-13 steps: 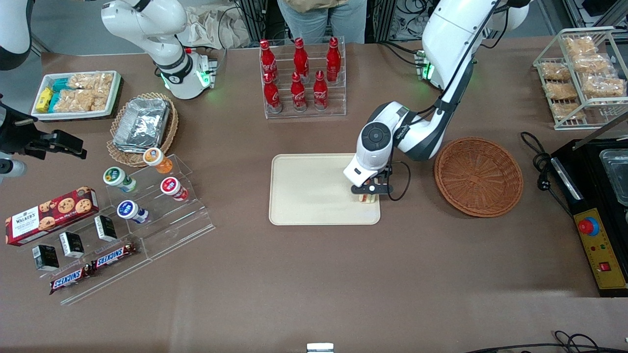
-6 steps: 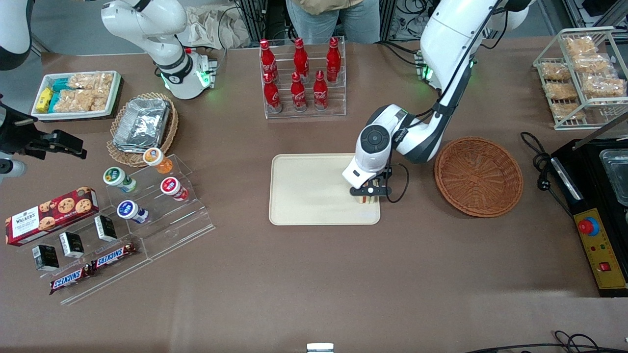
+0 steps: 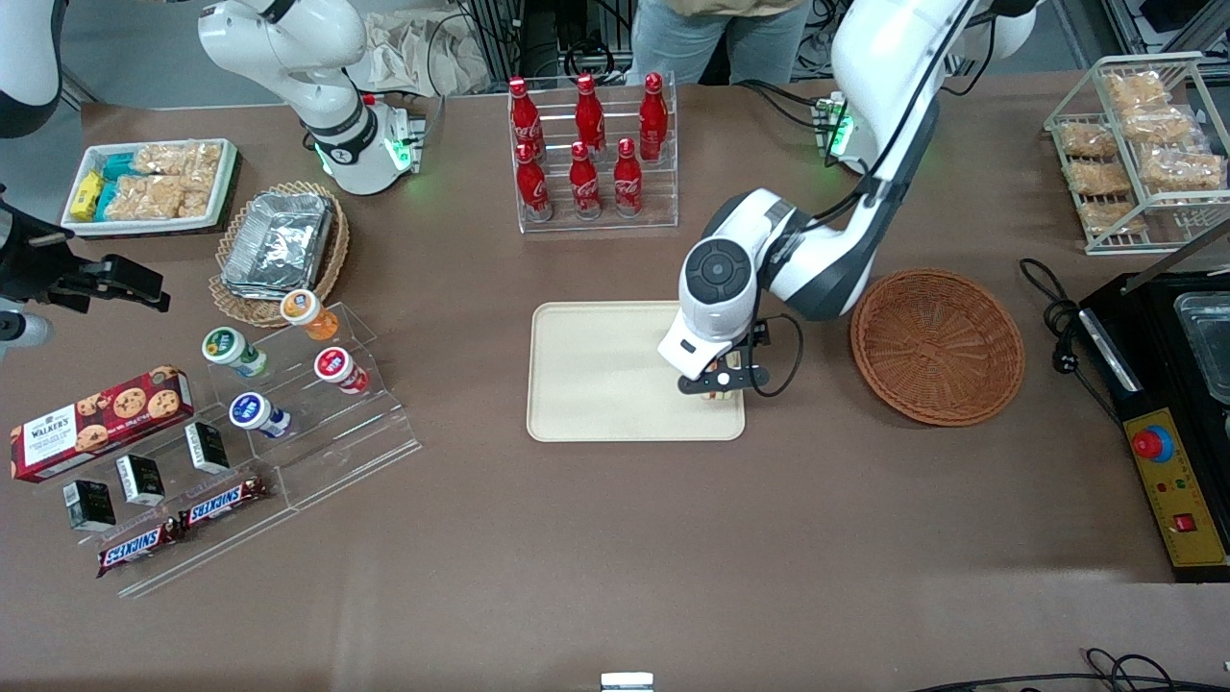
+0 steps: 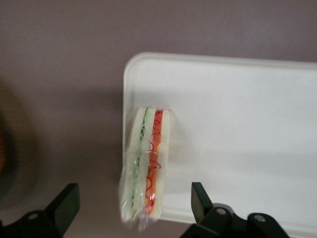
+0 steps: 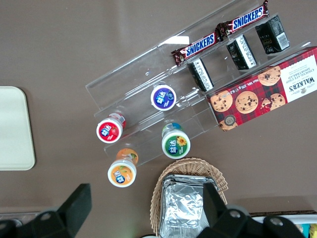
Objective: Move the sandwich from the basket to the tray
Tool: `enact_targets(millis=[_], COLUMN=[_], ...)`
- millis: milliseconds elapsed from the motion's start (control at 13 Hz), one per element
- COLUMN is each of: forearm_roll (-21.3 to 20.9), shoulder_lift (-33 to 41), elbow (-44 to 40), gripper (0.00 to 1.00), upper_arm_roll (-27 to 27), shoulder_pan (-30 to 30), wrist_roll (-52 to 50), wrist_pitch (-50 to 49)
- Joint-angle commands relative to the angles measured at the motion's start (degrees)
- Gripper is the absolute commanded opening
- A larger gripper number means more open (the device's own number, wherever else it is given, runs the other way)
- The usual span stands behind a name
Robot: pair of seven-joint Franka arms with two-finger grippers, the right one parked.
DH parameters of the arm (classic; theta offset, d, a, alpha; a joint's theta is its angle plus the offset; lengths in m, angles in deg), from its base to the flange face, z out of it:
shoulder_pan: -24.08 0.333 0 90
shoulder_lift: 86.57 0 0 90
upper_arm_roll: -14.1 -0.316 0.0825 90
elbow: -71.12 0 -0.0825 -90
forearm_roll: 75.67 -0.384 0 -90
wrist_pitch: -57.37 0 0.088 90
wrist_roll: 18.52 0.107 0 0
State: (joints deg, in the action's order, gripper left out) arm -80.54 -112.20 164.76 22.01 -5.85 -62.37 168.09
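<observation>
Gripper (image 4: 133,208) hangs open above the sandwich (image 4: 145,166), which stands on edge at the tray (image 4: 237,129) rim and rests steadily on the tray.

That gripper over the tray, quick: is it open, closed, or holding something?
Gripper: open, holding nothing, just above the sandwich, which lies on the tray.

overhead front view — close wrist views

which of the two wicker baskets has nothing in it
The reddish-brown basket, beside the tray where the open gripper hovers over the sandwich. The lighter tan basket holds foil containers.
</observation>
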Motion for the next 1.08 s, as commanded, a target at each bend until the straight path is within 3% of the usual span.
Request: enact_targets(millis=[0, 538, 692, 923, 1000], forearm_roll=[0.03, 5.46, 5.92, 6.10, 6.01], shoulder_lift=[1.89, 16.46, 22.79, 35.62, 36.00], elbow=[-8.91, -7.69, -5.33, 2.75, 2.68], gripper=[1.00, 1.00, 1.00, 1.00, 1.00], upper_arm_roll=[0.26, 0.17, 0.08, -2.89, -3.08], shoulder_pan=[3.98, 22.69, 25.51, 25.01, 24.39], wrist_roll=[2.78, 31.07, 32.16, 31.98, 31.72], wrist_pitch=[-9.18, -18.41, -21.94, -22.48, -22.56])
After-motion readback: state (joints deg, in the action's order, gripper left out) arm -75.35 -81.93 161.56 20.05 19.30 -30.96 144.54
